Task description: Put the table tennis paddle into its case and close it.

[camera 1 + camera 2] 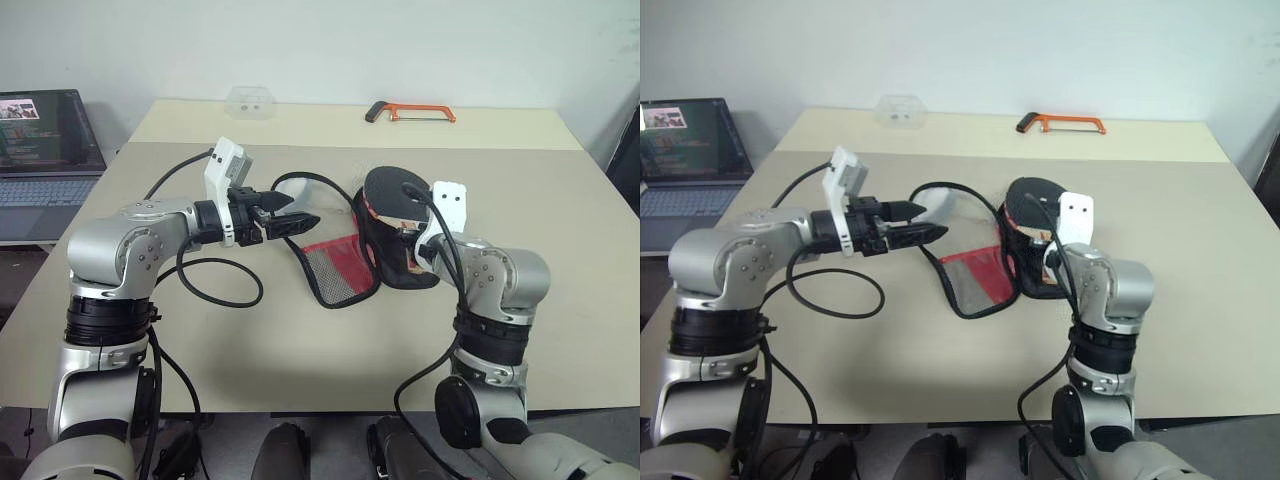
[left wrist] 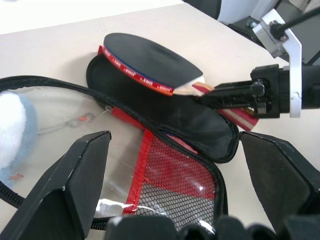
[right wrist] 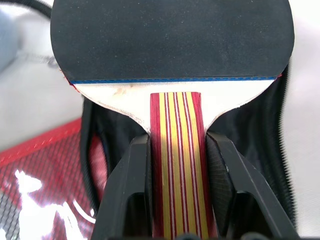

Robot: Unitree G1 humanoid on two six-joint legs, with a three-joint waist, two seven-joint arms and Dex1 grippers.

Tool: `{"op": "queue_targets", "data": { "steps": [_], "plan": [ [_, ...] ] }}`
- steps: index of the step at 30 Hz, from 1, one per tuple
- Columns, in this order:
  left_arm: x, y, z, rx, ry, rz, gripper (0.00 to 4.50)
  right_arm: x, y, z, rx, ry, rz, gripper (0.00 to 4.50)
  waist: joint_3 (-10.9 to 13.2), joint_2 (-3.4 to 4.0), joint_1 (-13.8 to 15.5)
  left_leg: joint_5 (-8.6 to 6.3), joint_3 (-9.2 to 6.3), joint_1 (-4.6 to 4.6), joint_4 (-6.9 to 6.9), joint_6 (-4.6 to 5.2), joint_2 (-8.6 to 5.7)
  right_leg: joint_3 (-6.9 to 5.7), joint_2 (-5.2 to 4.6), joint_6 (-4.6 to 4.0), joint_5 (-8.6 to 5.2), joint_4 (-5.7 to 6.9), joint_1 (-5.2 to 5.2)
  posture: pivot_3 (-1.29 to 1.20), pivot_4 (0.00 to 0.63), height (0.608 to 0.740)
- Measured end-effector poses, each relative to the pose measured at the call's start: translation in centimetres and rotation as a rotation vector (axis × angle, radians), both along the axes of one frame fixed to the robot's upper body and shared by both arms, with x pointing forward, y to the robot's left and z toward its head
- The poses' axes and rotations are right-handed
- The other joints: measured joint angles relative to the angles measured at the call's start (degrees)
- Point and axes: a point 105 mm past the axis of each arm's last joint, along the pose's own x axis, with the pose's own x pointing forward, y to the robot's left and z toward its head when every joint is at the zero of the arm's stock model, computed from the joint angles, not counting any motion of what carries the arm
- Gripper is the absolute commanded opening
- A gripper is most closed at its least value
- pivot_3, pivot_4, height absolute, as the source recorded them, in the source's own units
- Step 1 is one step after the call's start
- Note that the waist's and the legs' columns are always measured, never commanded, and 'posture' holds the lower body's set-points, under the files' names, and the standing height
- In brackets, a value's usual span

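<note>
We count one table tennis paddle [image 2: 150, 62], one case [image 2: 200, 135], one orange-framed hacksaw [image 1: 412, 112], one small clear plastic box [image 1: 250, 101] and one laptop [image 1: 45, 150]. The first four are on the pale counter [image 1: 560, 220]; the laptop stands beside it, on our left.

The paddle is near the middle of the counter, over the open case. Our right claw [image 3: 175, 165] is clamped on its handle: in the right wrist view the two black fingers [image 3: 127, 195] press the striped red and pale-wood handle from both sides. The long axis of the paddle runs in line with this claw. The round black face points away from us, toward the far edge of the counter, and the handle points back toward us. The face is lifted a little above the black lining of the case, and the handle end is lower.

The case lies unzipped and spread flat. Its red and black mesh flap [image 1: 335, 265] is folded out toward our left. Our left claw [image 1: 285, 212] hovers just beside this flap with its fingers wide apart and nothing between them.

From the head views, the right wrist and its white mount cover the handle and part of the case. In the left wrist view a pale blue soft thing [image 2: 15, 125] is cut off at the edge, and we cannot tell what it is. We also cannot tell if the paddle rim touches the case.
</note>
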Motion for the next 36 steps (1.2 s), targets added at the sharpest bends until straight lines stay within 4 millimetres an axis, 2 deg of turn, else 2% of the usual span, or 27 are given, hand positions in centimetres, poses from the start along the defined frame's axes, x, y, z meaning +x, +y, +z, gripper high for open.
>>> {"op": "queue_targets", "data": {
  "steps": [7,12,27,36],
  "plan": [
    [0.0,-0.2,-0.1,-0.004,0.002,-0.005,4.50,-0.2,1.4,-0.3,-0.024,0.000,0.061,1.10,0.0,0.00,-0.1,0.00,-0.02,0.00,0.00,0.00,0.00,-0.01,0.00,0.00,0.00,0.00,0.00,0.00,0.150,0.740],
    [-0.1,-0.3,-0.2,0.001,0.007,-0.014,4.50,0.6,1.6,-1.4,-0.019,0.023,0.054,1.10,0.0,0.00,-0.2,0.00,-0.01,0.00,0.01,0.00,-0.02,-0.01,0.00,0.00,0.00,0.01,0.00,0.00,0.150,0.740],
    [0.0,-0.3,-0.1,-0.001,0.005,-0.018,4.50,1.3,0.6,-1.8,-0.023,0.001,-0.017,1.10,0.0,0.00,-0.2,0.01,-0.02,0.00,0.01,-0.01,0.01,-0.01,0.00,0.00,0.00,0.03,0.00,0.00,0.150,0.740],
    [0.0,-0.3,-0.1,-0.001,0.006,-0.018,4.50,2.0,0.4,-2.9,-0.034,0.012,-0.035,1.10,0.0,-0.01,-0.2,0.01,-0.02,0.01,0.01,-0.02,-0.01,-0.01,0.00,0.00,0.00,0.03,0.00,0.00,0.150,0.740]
  ]
}}
